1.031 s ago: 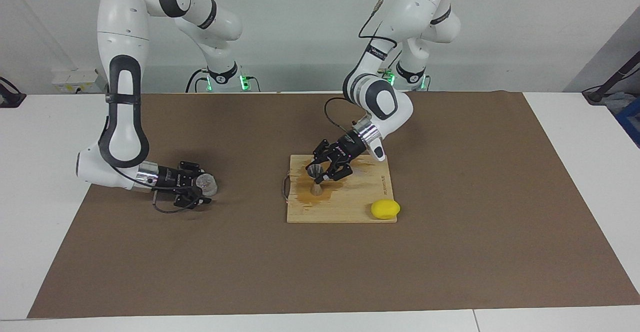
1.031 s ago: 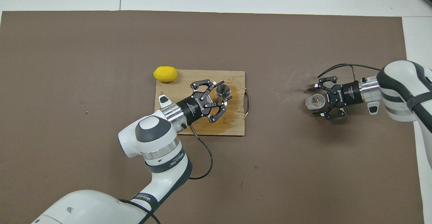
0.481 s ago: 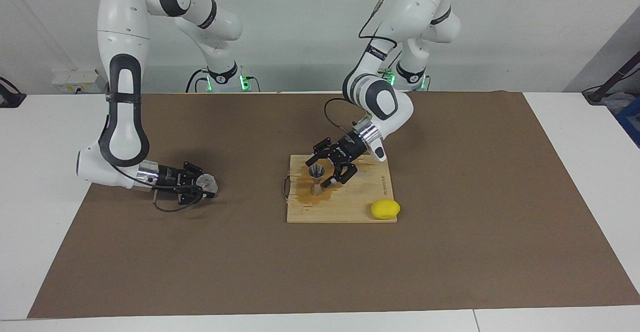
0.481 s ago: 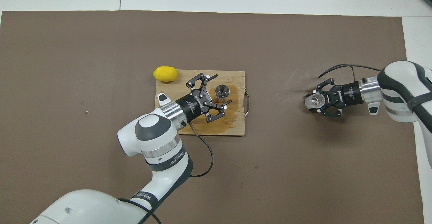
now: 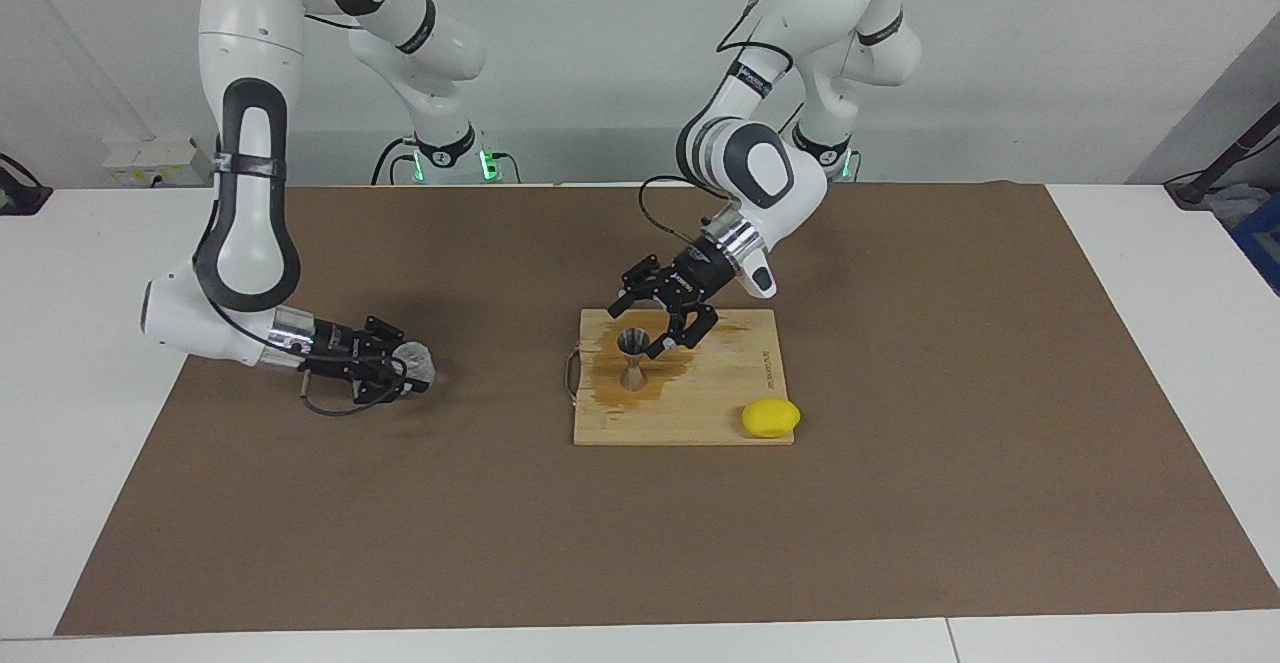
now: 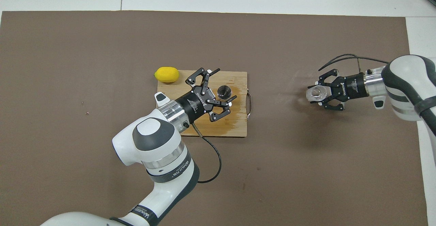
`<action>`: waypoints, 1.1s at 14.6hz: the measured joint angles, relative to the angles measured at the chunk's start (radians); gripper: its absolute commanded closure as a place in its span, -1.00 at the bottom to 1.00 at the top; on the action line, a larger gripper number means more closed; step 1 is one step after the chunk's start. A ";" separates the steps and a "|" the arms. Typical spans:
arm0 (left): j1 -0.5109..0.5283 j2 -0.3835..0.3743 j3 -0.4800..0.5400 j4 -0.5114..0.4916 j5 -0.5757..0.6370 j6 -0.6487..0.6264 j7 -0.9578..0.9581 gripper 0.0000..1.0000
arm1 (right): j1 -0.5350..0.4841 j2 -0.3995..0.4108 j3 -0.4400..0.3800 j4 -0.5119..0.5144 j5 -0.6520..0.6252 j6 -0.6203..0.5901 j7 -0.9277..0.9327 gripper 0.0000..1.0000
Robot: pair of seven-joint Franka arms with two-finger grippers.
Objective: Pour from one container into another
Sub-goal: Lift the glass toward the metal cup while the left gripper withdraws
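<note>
Now: left gripper point(image 5: 647, 325) over wooden cutting board point(image 5: 720, 413), fingers spread wide, holding nothing — just above and beside metal jigger point(image 5: 632, 358), not touching it. Jigger upright on the board, on a wet amber stain point(image 6: 235, 122), near the board's end toward the right arm. Right gripper point(image 5: 404, 375) low over brown mat point(image 5: 900, 503) toward the right arm's end of the table, clamped on clear cup point(image 5: 413, 363) — cup held roughly upright in the grip, mouth facing up in overhead view point(image 6: 315, 93). Cup well apart from jigger and board. Yellow lemon point(image 5: 770, 418) at the board's corner farther from the robots, toward the left arm's end, touching the board edge.
</note>
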 measured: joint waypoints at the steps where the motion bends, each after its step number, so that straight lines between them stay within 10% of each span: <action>1: -0.001 -0.011 0.000 0.000 0.000 0.012 -0.001 -1.00 | 0.030 -0.017 0.000 0.000 -0.006 0.024 0.044 0.36; 10: 0.087 -0.025 0.013 0.001 0.165 -0.072 -0.014 -1.00 | 0.295 -0.053 0.000 0.062 -0.238 0.194 0.455 0.36; 16: 0.228 -0.032 0.024 0.022 0.580 -0.283 -0.267 -1.00 | 0.405 -0.052 0.000 0.116 -0.333 0.250 0.650 0.36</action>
